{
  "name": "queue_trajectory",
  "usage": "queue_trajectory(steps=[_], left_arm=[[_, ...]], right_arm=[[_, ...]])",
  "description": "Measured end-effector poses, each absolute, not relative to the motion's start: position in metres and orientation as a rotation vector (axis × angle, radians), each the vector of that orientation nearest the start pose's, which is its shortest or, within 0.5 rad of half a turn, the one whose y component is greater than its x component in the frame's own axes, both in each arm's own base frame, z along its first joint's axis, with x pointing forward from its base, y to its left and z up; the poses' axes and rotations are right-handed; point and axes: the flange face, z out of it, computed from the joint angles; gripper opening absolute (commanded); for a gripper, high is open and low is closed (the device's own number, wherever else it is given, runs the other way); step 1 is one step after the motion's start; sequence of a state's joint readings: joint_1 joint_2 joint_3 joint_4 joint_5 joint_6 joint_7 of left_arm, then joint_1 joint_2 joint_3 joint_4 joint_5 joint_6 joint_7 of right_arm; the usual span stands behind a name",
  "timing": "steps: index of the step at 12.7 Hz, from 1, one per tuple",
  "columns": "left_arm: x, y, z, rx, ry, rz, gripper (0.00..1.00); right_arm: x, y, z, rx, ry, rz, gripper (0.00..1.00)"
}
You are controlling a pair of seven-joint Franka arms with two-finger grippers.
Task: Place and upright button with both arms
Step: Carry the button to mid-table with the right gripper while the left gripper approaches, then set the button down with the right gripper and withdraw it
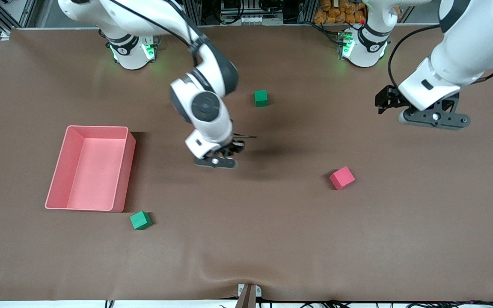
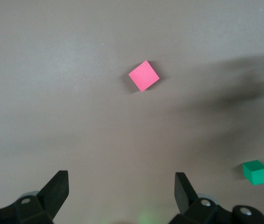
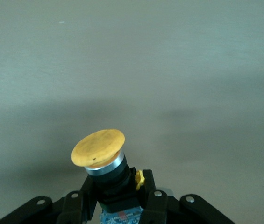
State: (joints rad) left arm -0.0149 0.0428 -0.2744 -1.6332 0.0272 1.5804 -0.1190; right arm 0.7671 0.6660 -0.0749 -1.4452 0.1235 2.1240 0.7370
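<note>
Right wrist view: button [image 3: 99, 154] clamped between right claw [image 3: 117, 205] fingers.

Right end effector [image 1: 233, 147] hangs over the brown table [image 1: 272, 239].

Robot lab, brown-covered table [image 1: 272, 239], aluminium framing, cables

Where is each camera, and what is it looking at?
Front view: high across the table, facing both arms; shows pink bin, cubes.
Left wrist view: looks down past the open left gripper at the red cube.
Right wrist view: looks past the right gripper, shut on the button.
Front and left wrist views share the red cube.
</note>
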Motion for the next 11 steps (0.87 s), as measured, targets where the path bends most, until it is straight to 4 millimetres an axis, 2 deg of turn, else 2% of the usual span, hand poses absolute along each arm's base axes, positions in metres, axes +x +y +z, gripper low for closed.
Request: queue_trajectory(steps=[3, 4, 5, 6, 7, 9, 11], left_arm=[[0.552, -0.155, 0.549, -3.093, 0.267, 0.200, 1.00], [0.554, -0.155, 0.543, -3.093, 0.267, 0.216, 1.00], [0.557, -0.156, 0.537, -3.093, 0.267, 0.230, 1.00], [0.559, -0.156, 0.532, -3.093, 0.268, 0.240, 1.00], [0.561, -0.156, 0.528, -3.094, 0.268, 0.249, 1.00], [0.564, -0.156, 0.520, -3.094, 0.266, 0.267, 1.00], [0.565, -0.155, 0.517, -3.094, 0.264, 0.274, 1.00]], right_arm=[[0.527, 0.518, 0.239, -3.061, 0.112, -0.024, 0.03], [0.519, 0.530, 0.223, -3.067, 0.117, -0.019, 0.10], [0.514, 0.538, 0.211, -3.069, 0.165, -0.015, 0.28], [0.512, 0.543, 0.203, -3.067, 0.235, -0.012, 0.73], [0.513, 0.545, 0.199, -3.063, 0.292, -0.011, 1.00], [0.517, 0.545, 0.197, -3.064, 0.318, -0.021, 1.00], [0.522, 0.547, 0.208, -3.052, 0.314, -0.046, 1.00]])
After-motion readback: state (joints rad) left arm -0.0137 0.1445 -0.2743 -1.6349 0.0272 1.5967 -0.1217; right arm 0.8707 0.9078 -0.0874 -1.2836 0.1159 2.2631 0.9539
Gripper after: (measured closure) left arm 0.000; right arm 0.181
